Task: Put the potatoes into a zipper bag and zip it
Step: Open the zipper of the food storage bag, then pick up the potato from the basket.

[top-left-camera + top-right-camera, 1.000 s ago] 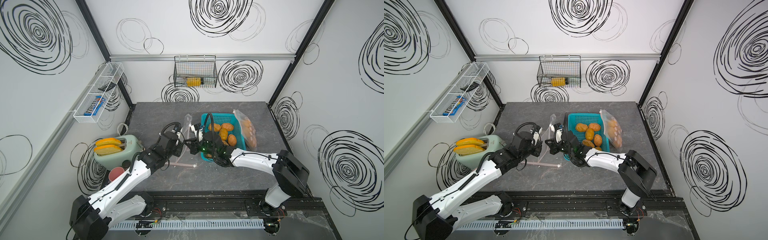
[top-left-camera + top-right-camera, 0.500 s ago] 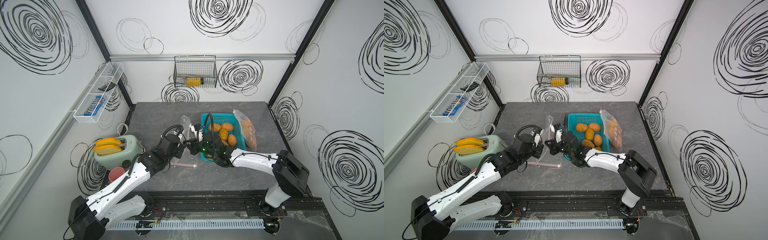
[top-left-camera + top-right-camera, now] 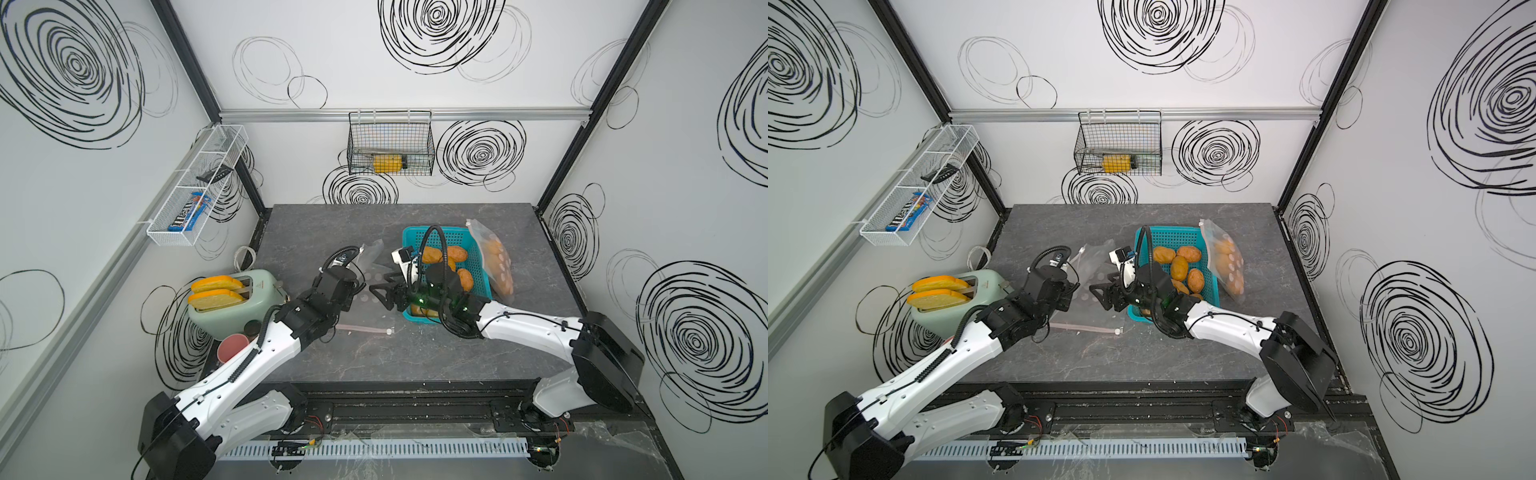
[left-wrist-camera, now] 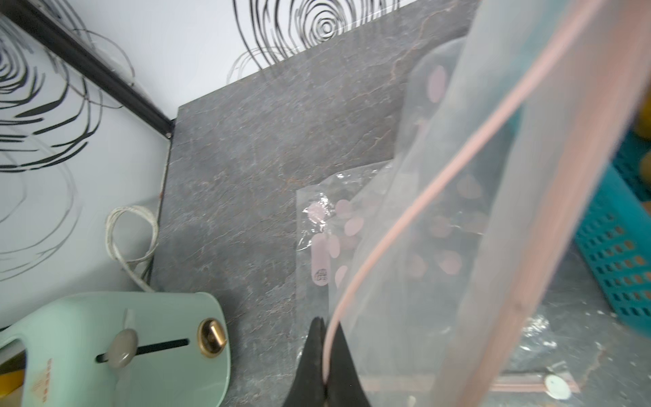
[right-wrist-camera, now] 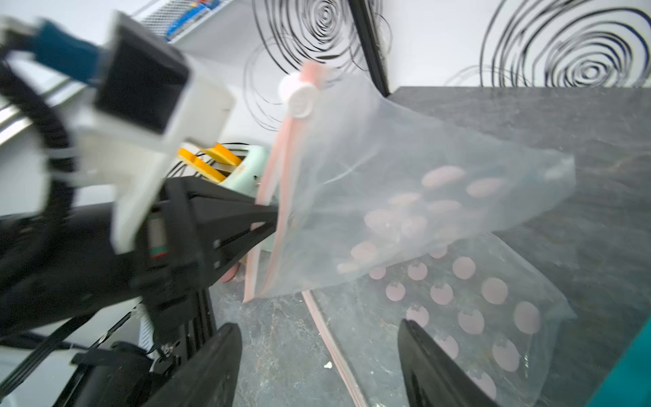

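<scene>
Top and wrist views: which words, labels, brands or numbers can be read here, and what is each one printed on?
"m&m's": on the blue packet in the white wire shelf, in both top views.
Toaster: small printed marks low on its side, too blurred to read.
Zipper bag: a tiny stamp on one pink spot, too small to read.
Nothing else is legible.

Potatoes (image 3: 1179, 268) in basket (image 3: 1173, 239), toaster (image 3: 955, 318) left

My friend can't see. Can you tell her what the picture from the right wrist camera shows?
The black left tool pinches the pink zipper edge of a clear plastic zipper bag with pink dots, holding it up above the grey stone table. The right tool stands open near it, and a second flat dotted bag lies on the table.
</scene>
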Controlling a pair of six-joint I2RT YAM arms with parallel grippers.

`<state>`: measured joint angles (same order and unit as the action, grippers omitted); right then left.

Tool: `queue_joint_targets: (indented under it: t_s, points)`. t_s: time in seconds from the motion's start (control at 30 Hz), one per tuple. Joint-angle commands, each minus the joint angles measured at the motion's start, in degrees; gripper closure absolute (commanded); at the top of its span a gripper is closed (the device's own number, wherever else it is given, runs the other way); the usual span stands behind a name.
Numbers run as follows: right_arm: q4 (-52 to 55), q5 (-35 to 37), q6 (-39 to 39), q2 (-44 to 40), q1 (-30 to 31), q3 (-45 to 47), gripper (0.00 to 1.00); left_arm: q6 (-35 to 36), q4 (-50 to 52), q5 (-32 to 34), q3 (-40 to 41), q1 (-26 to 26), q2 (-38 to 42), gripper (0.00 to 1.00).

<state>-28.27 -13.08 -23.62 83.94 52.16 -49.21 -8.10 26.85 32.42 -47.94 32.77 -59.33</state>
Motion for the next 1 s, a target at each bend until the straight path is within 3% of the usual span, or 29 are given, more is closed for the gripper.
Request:
queue_joint_targets:
  t_s: [0.0, 0.17, 0.27, 0.33, 0.43, 0.5, 0.6, 0.97]
  points:
    - [-5.09, -5.34, 4.92, -3.07, -0.11, 1.47, 0.25, -1.61, 1.44, 7.09, -3.2, -1.51, 0.64, 1.0]
    - [-3.02, 1.69, 4.35, -4.73, -1.81, 2.54, 0.24, -1.85, 8.23, 21.79, -8.74, 0.37, -2.08, 1.0]
    - [-3.15, 2.47, 1.97, -5.73, -4.07, 3.65, 0.24, -2.49, 9.84, 22.49, -9.41, 2.7, -4.96, 1.0]
    - [-3.79, 2.48, 0.08, -6.49, -6.02, 4.96, 0.24, -3.04, 9.65, 15.5, -8.62, 3.56, -8.06, 1.0]
    - [-1.87, 4.38, -1.17, -6.95, -8.26, 5.44, 0.25, -2.32, 5.6, -6.56, -6.02, 2.05, -12.37, 1.0]
    - [1.33, 6.86, -1.26, -6.95, -9.62, 4.8, 0.25, -1.78, 4.01, -14.28, -5.14, 2.03, -15.21, 1.0]
    - [6.01, 9.37, -1.9, -6.72, -12.65, 4.1, 0.25, -1.03, 4.38, -16.52, -5.66, 1.77, -18.31, 1.0]
    - [23.17, 12.95, 3.81, -0.65, -19.62, -2.86, 0.25, -1.57, 0.89, -22.21, -2.33, -0.78, -13.26, 1.0]
